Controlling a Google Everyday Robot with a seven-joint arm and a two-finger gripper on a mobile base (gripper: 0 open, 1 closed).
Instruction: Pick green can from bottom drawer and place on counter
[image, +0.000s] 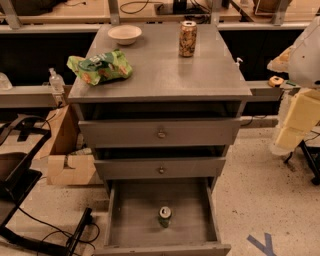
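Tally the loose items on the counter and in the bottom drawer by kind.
Cans: 2 (green can in the bottom drawer, tan can on the counter)
Bowls: 1 (white bowl on the counter)
Snack bags: 1 (green snack bag on the counter)
Total: 4
The gripper is at the right edge, away from the drawer.

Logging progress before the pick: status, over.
Gripper far right, clear of open bottom drawer. Green can upright on its floor. Nothing blocking it.
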